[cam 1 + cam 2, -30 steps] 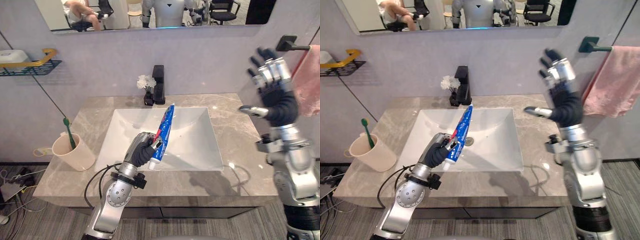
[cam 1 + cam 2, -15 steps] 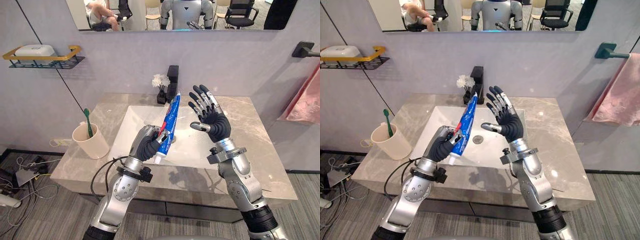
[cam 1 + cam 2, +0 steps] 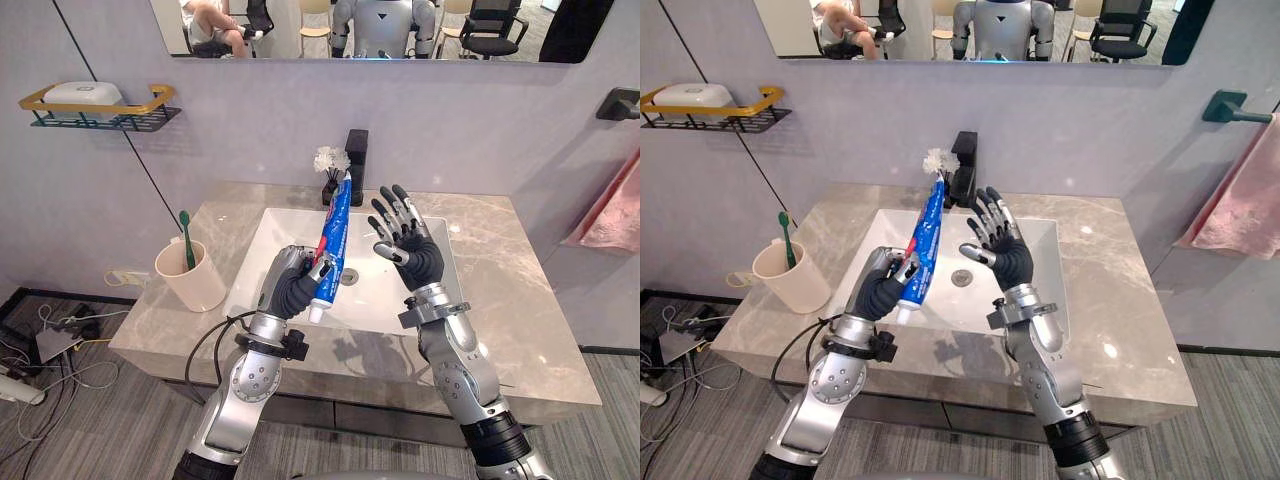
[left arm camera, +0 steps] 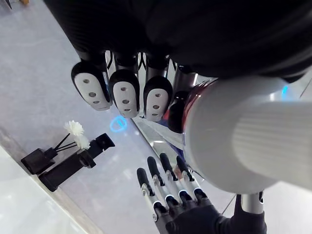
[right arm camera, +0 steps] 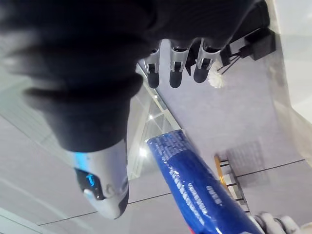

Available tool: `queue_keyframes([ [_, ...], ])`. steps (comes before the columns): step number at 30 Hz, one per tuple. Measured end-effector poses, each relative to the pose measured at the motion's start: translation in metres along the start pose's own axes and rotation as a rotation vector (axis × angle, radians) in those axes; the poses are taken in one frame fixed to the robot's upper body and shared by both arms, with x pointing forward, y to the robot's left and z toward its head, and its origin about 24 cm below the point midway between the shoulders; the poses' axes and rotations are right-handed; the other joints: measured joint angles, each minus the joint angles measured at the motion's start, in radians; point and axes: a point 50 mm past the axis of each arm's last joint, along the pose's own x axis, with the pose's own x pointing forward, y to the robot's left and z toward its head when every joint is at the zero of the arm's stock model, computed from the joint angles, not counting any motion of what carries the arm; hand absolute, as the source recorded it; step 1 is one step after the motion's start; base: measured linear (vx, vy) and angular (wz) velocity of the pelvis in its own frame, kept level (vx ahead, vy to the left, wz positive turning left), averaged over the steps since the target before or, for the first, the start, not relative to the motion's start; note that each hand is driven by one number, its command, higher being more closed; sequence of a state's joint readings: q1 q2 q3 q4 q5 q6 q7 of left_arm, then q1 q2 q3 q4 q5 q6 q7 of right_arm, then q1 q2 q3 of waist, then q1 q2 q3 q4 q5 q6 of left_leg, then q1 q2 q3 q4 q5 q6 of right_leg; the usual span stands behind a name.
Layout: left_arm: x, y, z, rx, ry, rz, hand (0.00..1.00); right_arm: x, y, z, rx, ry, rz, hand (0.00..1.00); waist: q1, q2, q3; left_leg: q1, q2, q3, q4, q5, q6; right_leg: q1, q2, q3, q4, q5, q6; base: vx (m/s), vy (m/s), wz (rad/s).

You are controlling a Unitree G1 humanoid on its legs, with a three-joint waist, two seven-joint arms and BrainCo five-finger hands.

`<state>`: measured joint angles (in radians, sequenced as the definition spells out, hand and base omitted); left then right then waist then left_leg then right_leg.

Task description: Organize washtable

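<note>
My left hand (image 3: 287, 286) is shut on a blue toothpaste tube (image 3: 331, 240) with a white cap at its lower end, holding it upright over the front of the white sink (image 3: 425, 300). The tube's cap end (image 4: 243, 141) looms large past the curled fingers in the left wrist view. My right hand (image 3: 405, 237) hovers open just right of the tube, fingers spread, palm toward it, a small gap between them. The tube's blue body (image 5: 195, 187) also crosses the right wrist view. A beige cup (image 3: 190, 280) holding a green toothbrush (image 3: 186, 233) stands on the counter's left.
A black faucet (image 3: 354, 175) and a small black vase of white flowers (image 3: 326, 165) stand behind the sink. A wall rack (image 3: 95, 110) with a white soap box hangs at upper left. A pink towel (image 3: 1238, 205) hangs on the right wall. The grey marble counter (image 3: 510, 280) spreads right.
The camera has shifted. My right hand came down from high on the right to just beside the tube over the sink. The left hand keeps its hold on the tube.
</note>
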<state>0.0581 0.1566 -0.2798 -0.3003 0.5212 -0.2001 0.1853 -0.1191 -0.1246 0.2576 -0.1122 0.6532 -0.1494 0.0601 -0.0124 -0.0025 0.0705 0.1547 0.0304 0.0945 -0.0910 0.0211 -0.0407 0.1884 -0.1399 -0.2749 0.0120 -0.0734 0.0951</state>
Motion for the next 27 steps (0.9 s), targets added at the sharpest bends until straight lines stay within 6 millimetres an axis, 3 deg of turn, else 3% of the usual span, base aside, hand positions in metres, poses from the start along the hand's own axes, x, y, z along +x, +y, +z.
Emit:
queue_keyframes([
  [10,-0.002,-0.017,0.010,-0.046,-0.033,-0.054,1.00,-0.003,0.015,-0.028,0.176,0.107,0.034,0.00,0.003,-0.004,-0.001,0.001,0.001,-0.002,0.000,0.001,-0.001,0.002,0.000,-0.002,0.000,0.000,0.000,-0.01,-0.001,0.00],
  [21,-0.005,-0.028,0.011,-0.076,-0.030,-0.107,1.00,0.005,0.030,-0.030,0.299,0.128,0.094,0.00,0.004,-0.015,-0.009,0.002,0.001,-0.004,0.000,0.002,-0.002,0.003,-0.001,-0.002,0.001,0.000,0.000,0.00,0.000,0.00],
  [27,-0.008,-0.034,0.009,-0.085,-0.021,-0.153,1.00,0.004,0.025,-0.031,0.317,0.142,0.082,0.00,0.024,-0.017,-0.010,0.002,0.001,-0.005,-0.001,0.004,-0.003,0.002,-0.001,-0.002,0.001,0.000,0.000,0.00,0.000,0.00],
])
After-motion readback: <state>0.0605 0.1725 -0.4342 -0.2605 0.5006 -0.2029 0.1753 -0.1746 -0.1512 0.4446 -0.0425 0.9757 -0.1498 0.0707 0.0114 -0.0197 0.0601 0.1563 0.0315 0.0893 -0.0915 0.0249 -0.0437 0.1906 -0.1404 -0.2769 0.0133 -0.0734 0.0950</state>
